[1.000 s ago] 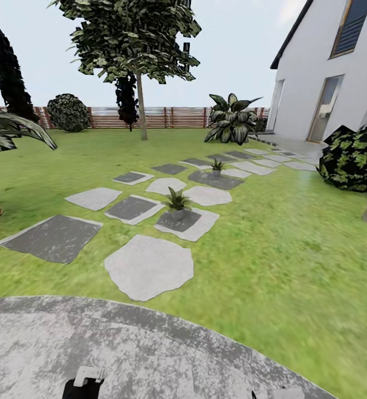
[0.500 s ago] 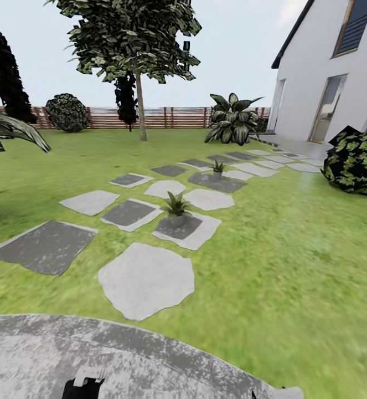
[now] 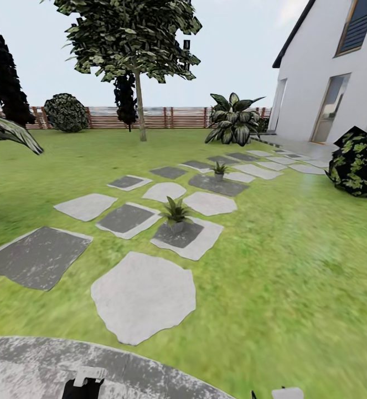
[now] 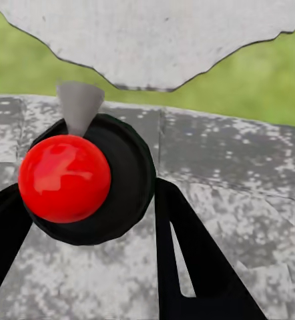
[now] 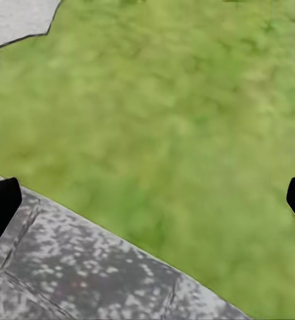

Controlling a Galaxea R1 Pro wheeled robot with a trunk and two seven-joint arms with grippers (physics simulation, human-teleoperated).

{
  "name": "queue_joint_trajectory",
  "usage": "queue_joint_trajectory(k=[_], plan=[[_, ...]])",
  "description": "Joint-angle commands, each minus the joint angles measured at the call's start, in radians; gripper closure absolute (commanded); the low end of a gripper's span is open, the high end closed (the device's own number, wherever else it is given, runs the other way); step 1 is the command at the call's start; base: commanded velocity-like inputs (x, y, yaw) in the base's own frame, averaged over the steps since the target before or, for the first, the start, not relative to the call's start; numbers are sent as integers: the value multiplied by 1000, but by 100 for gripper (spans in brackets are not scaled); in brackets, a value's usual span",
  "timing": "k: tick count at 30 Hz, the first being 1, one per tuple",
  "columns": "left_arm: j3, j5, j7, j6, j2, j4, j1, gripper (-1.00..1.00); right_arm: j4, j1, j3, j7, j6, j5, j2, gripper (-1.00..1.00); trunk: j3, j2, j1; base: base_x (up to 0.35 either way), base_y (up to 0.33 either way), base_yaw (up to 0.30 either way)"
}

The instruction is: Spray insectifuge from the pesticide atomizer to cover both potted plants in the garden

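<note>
Green rosette, the nearer potted plant (image 3: 176, 210), sits mid-frame straight ahead up the stepping stones (image 3: 144, 296), while the left gripper (image 4: 87, 220) at lower left clenches the pesticide atomizer (image 4: 81, 180); right gripper (image 5: 147, 200) gapes empty.

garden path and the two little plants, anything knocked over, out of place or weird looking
Nothing stands out. The near potted plant stands upright on a dark stepping stone, the far one upright further along the path. The left gripper holds the pesticide atomizer, nozzle pointing ahead. The right gripper is open above the patio edge.
</note>
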Motion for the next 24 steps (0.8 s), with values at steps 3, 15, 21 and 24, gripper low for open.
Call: queue_joint_trajectory(k=[3, 15, 21, 24], plan=[[9, -8, -6, -4, 0, 0, -1, 100, 1, -1, -5, 0, -4, 11, 1, -100, -1, 0, 0, 336, 61, 0], [9, -8, -6, -4, 0, 0, -1, 100, 1, -1, -5, 0, -4, 11, 1, -100, -1, 0, 0, 336, 92, 0], [9, -8, -6, -4, 0, 0, -1, 100, 1, -1, -5, 0, -5, 9, 1, -100, -1, 0, 0, 336, 102, 0], [9, -8, -6, -4, 0, 0, -1, 100, 1, -1, -5, 0, -5, 9, 1, -100, -1, 0, 0, 336, 102, 0]])
